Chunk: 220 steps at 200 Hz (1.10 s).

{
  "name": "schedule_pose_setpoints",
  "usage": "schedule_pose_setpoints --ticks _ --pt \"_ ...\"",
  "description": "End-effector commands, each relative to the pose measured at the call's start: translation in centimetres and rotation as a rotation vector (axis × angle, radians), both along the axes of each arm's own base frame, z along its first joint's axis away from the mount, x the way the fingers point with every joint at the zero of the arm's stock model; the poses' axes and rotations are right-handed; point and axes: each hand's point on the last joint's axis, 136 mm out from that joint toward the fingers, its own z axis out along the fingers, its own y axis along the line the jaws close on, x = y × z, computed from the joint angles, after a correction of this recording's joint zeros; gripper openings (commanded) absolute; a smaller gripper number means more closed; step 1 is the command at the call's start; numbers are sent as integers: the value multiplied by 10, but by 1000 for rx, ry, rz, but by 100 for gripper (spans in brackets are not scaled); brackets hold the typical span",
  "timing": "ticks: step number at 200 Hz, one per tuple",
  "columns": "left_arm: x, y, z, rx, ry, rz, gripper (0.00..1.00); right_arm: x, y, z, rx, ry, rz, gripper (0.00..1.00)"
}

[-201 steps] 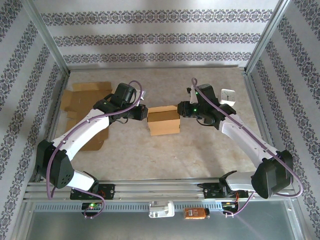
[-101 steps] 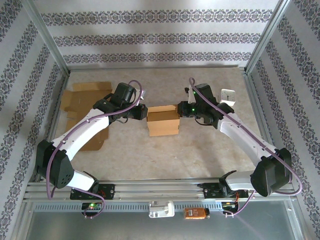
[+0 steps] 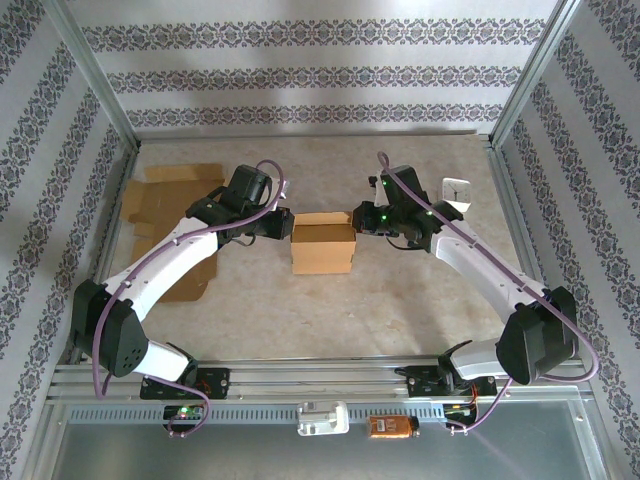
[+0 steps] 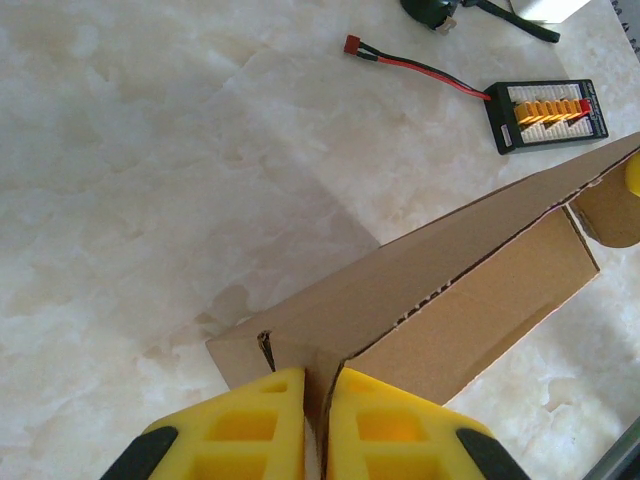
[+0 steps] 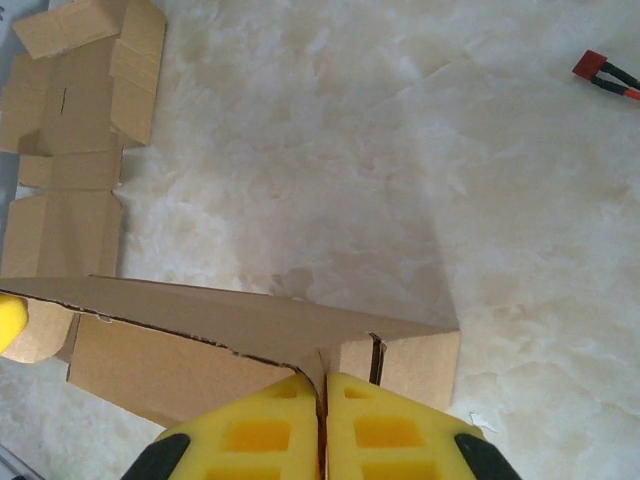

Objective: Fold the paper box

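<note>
Cardboard is our material. From above, we see the box [image 3: 322, 243] standing mid-tabletop [image 3: 300, 320] between our two hands. Our left hand [image 3: 284, 224] meets its left end and our right hand [image 3: 358, 217] its right end. Flat sheets [image 3: 165, 195] lie well apart, at the left edge.

At the left wrist, our left hand [image 4: 318, 385] is clenched on a thin upright edge of the box [image 4: 470, 290], the yellow fingers [image 4: 275, 395] nearly touching with cardboard between them. A long panel slants over the body. A charger board [image 4: 545, 113] lies beyond on the tabletop.

At the right wrist, our right hand [image 5: 322, 385] is likewise clenched on the box [image 5: 180, 360] at its other end, pinching the panel's edge.

We judge the job well on: the walls stand and the body has its shape. What seems left is to bring the top panel down flat and tuck it in. Whether the end flaps are seated, we cannot tell.
</note>
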Motion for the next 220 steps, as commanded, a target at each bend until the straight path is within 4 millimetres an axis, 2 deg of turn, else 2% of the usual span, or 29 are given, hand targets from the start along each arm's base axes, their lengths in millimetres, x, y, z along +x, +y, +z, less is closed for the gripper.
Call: schedule_pose_setpoints --ticks 1,34,71,125,174,192,220 --pt "3 -5 13 -24 -19 -5 11 -9 -5 -18 -33 38 -20 8" --pt "3 -8 14 -50 -7 0 11 -15 -6 -31 -44 48 -34 8" --pt "1 -6 13 -50 5 13 11 -18 -5 -35 -90 15 2 7" --pt "-1 -3 14 -42 -2 20 11 -25 -19 -41 -246 -35 29 5" --pt "-1 -4 13 -44 2 21 11 -33 -25 -53 -265 -17 22 5" --pt "-1 -6 15 -63 9 23 11 -35 -21 -54 -250 -19 18 5" --pt "0 -8 19 -93 18 43 11 -37 -2 -54 -205 -57 21 5"
